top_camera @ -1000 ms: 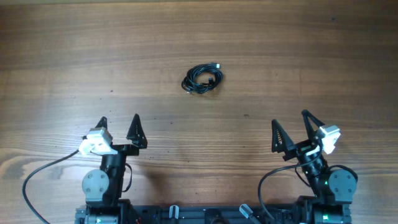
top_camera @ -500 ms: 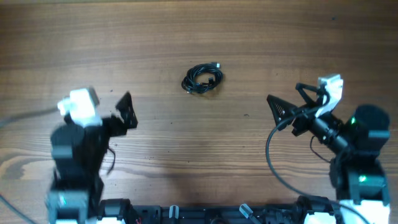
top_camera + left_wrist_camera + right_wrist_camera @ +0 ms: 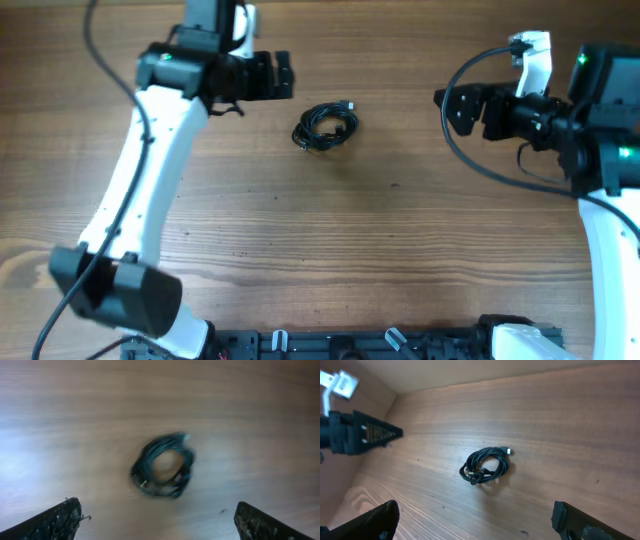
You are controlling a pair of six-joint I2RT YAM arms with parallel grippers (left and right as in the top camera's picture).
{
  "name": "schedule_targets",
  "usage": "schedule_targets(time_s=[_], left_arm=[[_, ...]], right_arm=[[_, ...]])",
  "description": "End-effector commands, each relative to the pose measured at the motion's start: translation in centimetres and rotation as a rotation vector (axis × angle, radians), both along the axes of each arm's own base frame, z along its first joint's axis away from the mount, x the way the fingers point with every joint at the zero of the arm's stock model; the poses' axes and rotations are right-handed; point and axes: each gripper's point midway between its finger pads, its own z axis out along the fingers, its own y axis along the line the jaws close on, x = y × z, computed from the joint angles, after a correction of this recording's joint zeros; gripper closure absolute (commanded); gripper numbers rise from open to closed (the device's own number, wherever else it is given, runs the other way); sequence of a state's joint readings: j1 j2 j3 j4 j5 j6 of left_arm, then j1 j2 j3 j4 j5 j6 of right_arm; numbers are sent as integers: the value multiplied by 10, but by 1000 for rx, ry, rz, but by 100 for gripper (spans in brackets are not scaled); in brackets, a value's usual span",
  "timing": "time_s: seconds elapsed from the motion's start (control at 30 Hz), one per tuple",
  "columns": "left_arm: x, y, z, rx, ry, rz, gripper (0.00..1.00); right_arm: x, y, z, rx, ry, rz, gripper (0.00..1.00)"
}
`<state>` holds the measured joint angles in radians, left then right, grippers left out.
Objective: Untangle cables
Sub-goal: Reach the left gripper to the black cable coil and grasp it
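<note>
Jaws L + R spread, well apart from blk cable [image 3: 325, 127]

Left claw [image 3: 285, 77], right claw [image 3: 447, 110] — both agape, empty.

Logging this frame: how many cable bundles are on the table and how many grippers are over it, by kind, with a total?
Black cable bundle: 1
Grippers: 2, the left gripper and the right gripper, both open
Total: 3
</note>
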<state>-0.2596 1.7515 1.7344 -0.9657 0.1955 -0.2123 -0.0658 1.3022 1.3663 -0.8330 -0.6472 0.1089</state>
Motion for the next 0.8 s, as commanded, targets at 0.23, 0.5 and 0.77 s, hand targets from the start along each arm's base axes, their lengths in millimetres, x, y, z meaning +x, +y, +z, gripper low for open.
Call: schedule_targets(time_s=[0.23,0.5,0.77], left_arm=[[18,-80,-124,12,206,-7,5],[28,-58,-197,191,231,-192,13],[32,-53,-242,241,258,-219,46]], right_arm=[[13,1,-31,52,162,-38,0],[8,2,-35,53,192,-38,0],[7,1,-37,52,201,-43,0]])
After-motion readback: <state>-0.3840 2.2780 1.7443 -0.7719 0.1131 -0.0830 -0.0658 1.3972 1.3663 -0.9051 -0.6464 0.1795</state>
